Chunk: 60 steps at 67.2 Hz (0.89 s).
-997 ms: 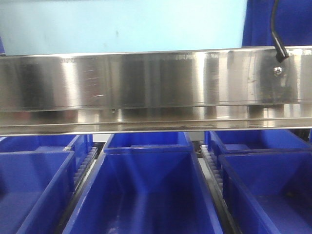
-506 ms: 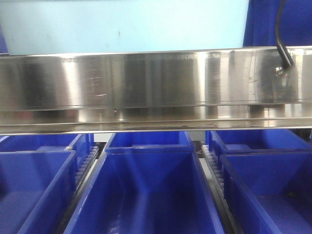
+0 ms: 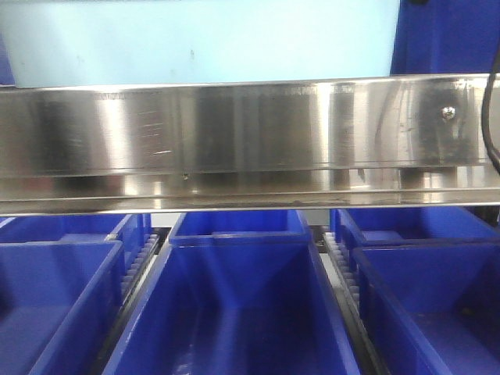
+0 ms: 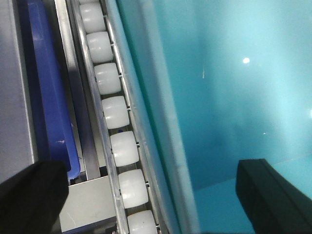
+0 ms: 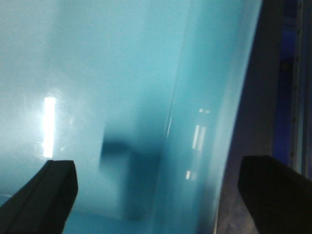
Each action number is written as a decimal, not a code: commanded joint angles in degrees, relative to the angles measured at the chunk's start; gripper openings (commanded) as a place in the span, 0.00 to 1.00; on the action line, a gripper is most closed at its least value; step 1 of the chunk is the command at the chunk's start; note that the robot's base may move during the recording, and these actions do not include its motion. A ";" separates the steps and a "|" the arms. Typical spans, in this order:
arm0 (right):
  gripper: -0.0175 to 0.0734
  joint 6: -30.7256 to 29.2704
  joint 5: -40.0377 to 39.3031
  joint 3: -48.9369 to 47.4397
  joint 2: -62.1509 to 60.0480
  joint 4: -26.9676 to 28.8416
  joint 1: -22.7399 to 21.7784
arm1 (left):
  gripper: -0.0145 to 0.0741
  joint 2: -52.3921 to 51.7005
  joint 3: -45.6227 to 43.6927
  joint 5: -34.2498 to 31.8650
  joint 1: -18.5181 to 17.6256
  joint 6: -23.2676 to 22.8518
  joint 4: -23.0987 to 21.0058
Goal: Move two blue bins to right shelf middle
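1. Steel, brushed and shiny: a wide shelf rail point(image 3: 234, 133) crosses the front view from edge to edge.
2. Pale blue bin point(image 3: 203, 43) sits on the shelf level above that rail and fills most of the top of the view.
3. Dark blue bins point(image 3: 234, 312) stand side by side on the level below the rail. A black cable point(image 3: 491, 133) hangs at the right edge.
4. Left gripper point(image 4: 148, 185) is spread wide and clasps nothing. The pale bin's wall and a line of white rollers point(image 4: 117, 112) lie between its black fingers point(image 4: 29, 197).
5. Right gripper point(image 5: 158, 170) is spread wide too, with one finger on either side of the pale bin's wall.
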 commanded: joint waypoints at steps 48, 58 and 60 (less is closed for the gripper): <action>0.09 3.91 -0.47 2.80 -0.53 1.76 0.10 | 0.08 3.58 0.17 3.05 -0.17 0.05 -3.96; 0.02 3.91 -0.47 3.13 -0.53 1.76 0.10 | 0.04 3.36 0.04 3.05 -0.17 0.05 -6.06; 0.02 3.91 -0.47 3.13 -0.53 1.76 0.10 | 0.04 3.22 0.04 3.05 -0.17 0.05 -6.17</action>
